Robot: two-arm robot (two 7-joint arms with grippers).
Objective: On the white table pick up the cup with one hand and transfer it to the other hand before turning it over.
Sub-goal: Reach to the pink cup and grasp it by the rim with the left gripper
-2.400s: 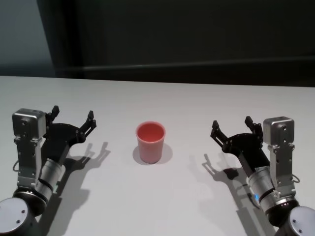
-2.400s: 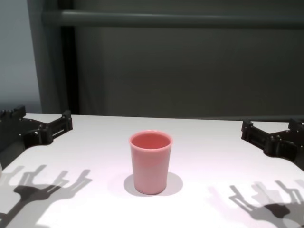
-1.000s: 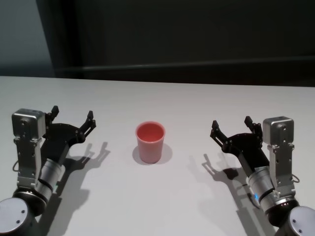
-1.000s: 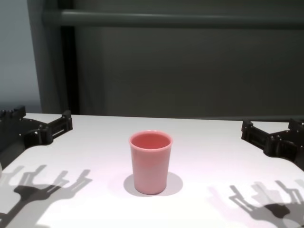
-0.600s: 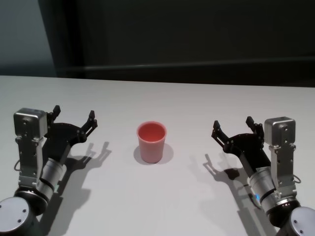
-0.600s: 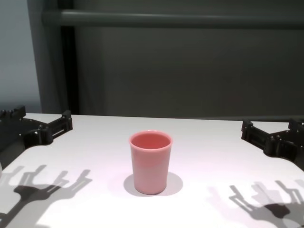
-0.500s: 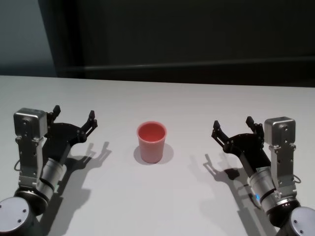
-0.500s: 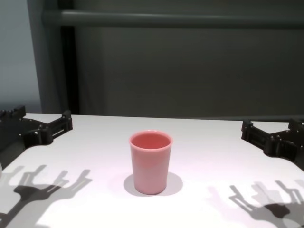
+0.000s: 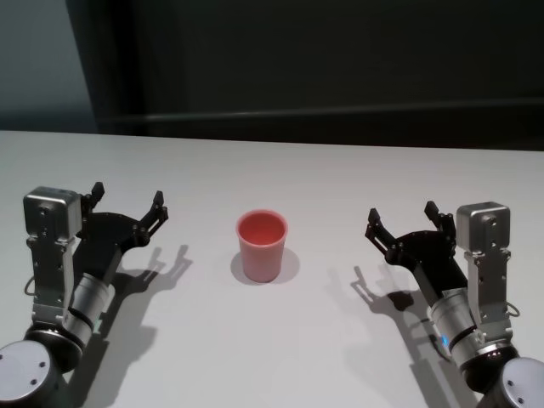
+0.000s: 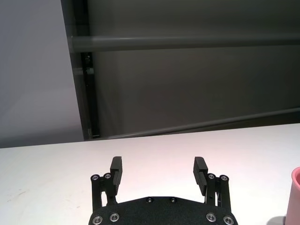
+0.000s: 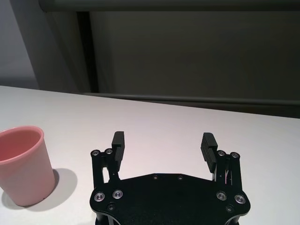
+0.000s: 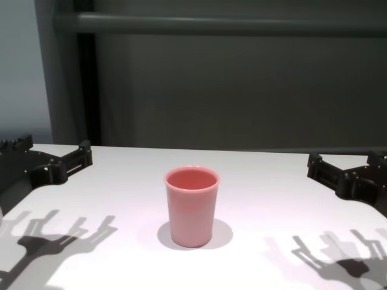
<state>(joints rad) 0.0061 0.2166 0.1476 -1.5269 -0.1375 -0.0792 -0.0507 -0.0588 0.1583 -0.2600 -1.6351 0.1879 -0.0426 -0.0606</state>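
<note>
The salmon-pink cup [image 9: 261, 246] stands upright, mouth up, in the middle of the white table [image 9: 280, 178]; the chest view has the cup [image 12: 191, 206] at centre and the right wrist view has the cup [image 11: 24, 164] off to one side. A sliver of the cup [image 10: 296, 192] shows in the left wrist view. My left gripper [image 9: 127, 202] hovers open to the cup's left, well apart from it. My right gripper [image 9: 402, 218] hovers open to the cup's right, also apart. Both hold nothing, as the left gripper [image 10: 159, 169] and right gripper [image 11: 163, 143] wrist views confirm.
A dark wall with a horizontal rail [image 12: 217, 24] runs behind the table's far edge. Bare white tabletop surrounds the cup on all sides between the two arms.
</note>
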